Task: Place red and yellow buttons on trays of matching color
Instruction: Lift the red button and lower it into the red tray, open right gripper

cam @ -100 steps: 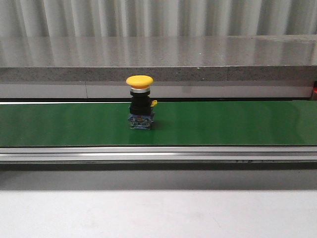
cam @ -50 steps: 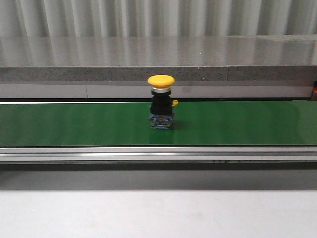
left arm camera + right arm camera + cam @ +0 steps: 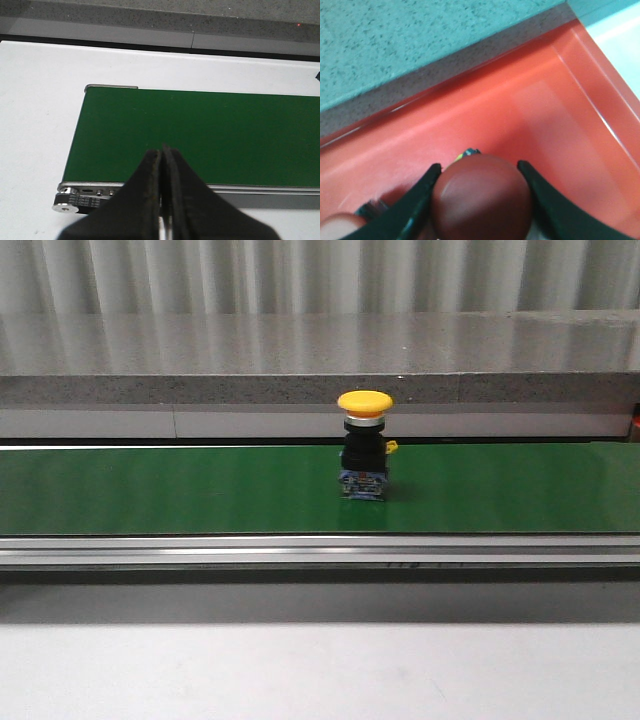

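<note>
So the yellow push button (image 3: pixel 364 445) is standing upright on the green conveyor belt (image 3: pixel 150 490), a bit right of the middle in the front view, and it looks like a rigid, fairly light plastic thing: wide mushroom cap on top, black barrel under it, blue contact block at the base. My guess is it's top-heavy on that small footprint, so a nudge to the cap would tip it; I'd pinch the black barrel just under the cap, where the sides are straight and the cap overhang stops it slipping down (the domed cap itself looks smooth and slick, bad place to squeeze). Compared with the two earlier front pictures it has ridden steadily rightward along the belt, staying upright the whole way, so any grab has to lead it a little. The left end effector (image 3: pixel 162 200) has its two dark fingers pressed together with nothing between them, hanging over the near edge of the belt close to its roller end, with the white counter (image 3: pixel 35 100) beside it. The right end effector (image 3: pixel 480 200) is over the red tray (image 3: pixel 545 115), its fingers sitting either side of a red button (image 3: pixel 482 197) cap and looking clamped on it, with another red cap (image 3: pixel 337 227) just peeking in beside it
</note>
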Robot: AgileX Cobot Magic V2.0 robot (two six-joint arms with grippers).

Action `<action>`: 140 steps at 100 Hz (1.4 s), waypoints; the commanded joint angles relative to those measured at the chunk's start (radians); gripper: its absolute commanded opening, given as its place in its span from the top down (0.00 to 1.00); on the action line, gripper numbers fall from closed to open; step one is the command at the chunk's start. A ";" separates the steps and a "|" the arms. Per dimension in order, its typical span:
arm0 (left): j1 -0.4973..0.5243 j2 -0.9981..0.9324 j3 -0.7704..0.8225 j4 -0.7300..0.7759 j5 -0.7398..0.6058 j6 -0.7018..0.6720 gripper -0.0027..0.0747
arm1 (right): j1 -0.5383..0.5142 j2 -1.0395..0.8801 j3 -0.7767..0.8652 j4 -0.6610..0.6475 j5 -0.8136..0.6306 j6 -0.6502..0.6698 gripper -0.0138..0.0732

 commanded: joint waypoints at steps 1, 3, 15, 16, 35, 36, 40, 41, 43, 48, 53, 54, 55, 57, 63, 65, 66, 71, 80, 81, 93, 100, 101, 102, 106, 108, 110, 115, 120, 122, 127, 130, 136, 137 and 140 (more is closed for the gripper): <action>-0.007 -0.001 -0.027 -0.010 -0.077 -0.003 0.99 | -0.005 -0.057 -0.037 0.026 -0.103 -0.008 0.68; -0.007 -0.001 -0.027 -0.010 -0.077 -0.003 0.99 | -0.005 -0.055 -0.037 0.038 -0.109 -0.008 0.68; -0.007 -0.001 -0.027 -0.010 -0.077 -0.003 0.99 | -0.004 -0.035 -0.037 0.093 -0.147 -0.008 0.68; -0.007 -0.001 -0.027 -0.010 -0.077 -0.003 0.99 | -0.003 -0.032 -0.037 0.093 -0.148 -0.008 0.68; -0.007 -0.001 -0.027 -0.010 -0.077 -0.003 0.99 | -0.002 0.018 -0.037 0.093 -0.156 -0.008 0.68; -0.007 -0.001 -0.027 -0.010 -0.077 -0.003 0.99 | -0.002 0.019 -0.037 0.093 -0.157 -0.008 0.68; -0.007 -0.001 -0.027 -0.010 -0.077 -0.003 0.99 | -0.002 0.028 -0.037 0.093 -0.160 -0.008 0.68; -0.007 -0.001 -0.027 -0.010 -0.077 -0.003 0.99 | -0.002 0.029 -0.037 0.093 -0.161 -0.008 0.68; -0.007 -0.001 -0.027 -0.010 -0.077 -0.003 0.99 | -0.002 0.032 -0.037 0.093 -0.163 -0.008 0.68; -0.007 -0.001 -0.027 -0.010 -0.077 -0.003 0.99 | -0.002 0.040 -0.037 0.093 -0.169 -0.008 0.67; -0.007 -0.001 -0.027 -0.010 -0.077 -0.003 0.99 | -0.002 0.045 -0.037 0.093 -0.174 -0.008 0.65; -0.007 -0.001 -0.027 -0.010 -0.077 -0.003 0.99 | -0.002 0.049 -0.037 0.093 -0.175 -0.008 0.64; -0.007 -0.001 -0.027 -0.010 -0.077 -0.003 0.99 | -0.002 0.050 -0.037 0.093 -0.176 -0.008 0.63; -0.007 -0.001 -0.027 -0.010 -0.077 -0.003 0.99 | -0.002 0.053 -0.037 0.093 -0.178 -0.008 0.61; -0.007 -0.001 -0.027 -0.010 -0.077 -0.003 0.99 | -0.002 0.063 -0.037 0.093 -0.178 -0.008 0.53; -0.007 -0.001 -0.027 -0.010 -0.078 -0.003 0.99 | -0.002 0.064 -0.037 0.093 -0.178 -0.008 0.51; -0.007 -0.001 -0.027 -0.010 -0.078 -0.003 0.99 | -0.002 0.064 -0.037 0.093 -0.179 -0.008 0.49; -0.007 -0.001 -0.027 -0.010 -0.078 -0.003 0.99 | -0.002 0.069 -0.037 0.093 -0.180 -0.008 0.43; -0.007 -0.001 -0.027 -0.010 -0.078 -0.003 0.99 | -0.002 0.068 -0.037 0.093 -0.184 -0.008 0.35; -0.007 -0.001 -0.027 -0.010 -0.078 -0.003 0.99 | -0.002 0.067 -0.037 0.093 -0.185 -0.008 0.35; -0.007 -0.001 -0.027 -0.010 -0.078 -0.003 0.99 | -0.002 0.052 -0.053 0.093 -0.181 -0.008 0.28; -0.007 -0.001 -0.027 -0.010 -0.078 -0.003 0.99 | -0.002 0.038 -0.072 0.093 -0.160 -0.008 0.27; -0.007 -0.001 -0.027 -0.010 -0.078 -0.003 0.99 | -0.002 0.036 -0.076 0.093 -0.158 -0.008 0.27; -0.007 -0.001 -0.027 -0.010 -0.078 -0.003 0.99 | -0.002 0.034 -0.078 0.093 -0.151 -0.008 0.27; -0.007 -0.001 -0.027 -0.010 -0.078 -0.003 0.99 | -0.002 0.019 -0.089 0.093 -0.132 -0.008 0.27; -0.007 -0.001 -0.027 -0.010 -0.078 -0.003 0.99 | -0.002 0.011 -0.095 0.093 -0.126 -0.008 0.27; -0.007 -0.001 -0.027 -0.010 -0.078 -0.003 0.99 | -0.002 0.001 -0.099 0.093 -0.115 -0.008 0.27; -0.007 -0.001 -0.027 -0.010 -0.078 -0.003 0.99 | -0.002 -0.020 -0.108 0.093 -0.097 -0.008 0.27; -0.007 -0.001 -0.027 -0.010 -0.078 -0.003 0.99 | 0.001 -0.047 -0.107 0.093 -0.086 -0.008 0.27; -0.007 -0.001 -0.027 -0.010 -0.078 -0.003 0.99 | 0.002 -0.059 -0.107 0.093 -0.084 -0.008 0.27; -0.007 -0.001 -0.027 -0.010 -0.078 -0.003 0.99 | 0.005 -0.088 -0.107 0.093 -0.076 -0.008 0.27; -0.007 -0.001 -0.027 -0.010 -0.078 -0.003 0.99 | 0.008 -0.104 -0.107 0.093 -0.072 -0.008 0.27; -0.007 -0.001 -0.027 -0.010 -0.078 -0.003 0.99 | 0.015 -0.138 -0.107 0.093 -0.060 -0.008 0.27; -0.007 -0.001 -0.027 -0.010 -0.078 -0.003 0.99 | 0.017 -0.141 -0.107 0.093 -0.057 -0.008 0.27; -0.007 -0.001 -0.027 -0.010 -0.078 -0.003 0.99 | 0.024 -0.158 -0.107 0.093 -0.050 -0.008 0.27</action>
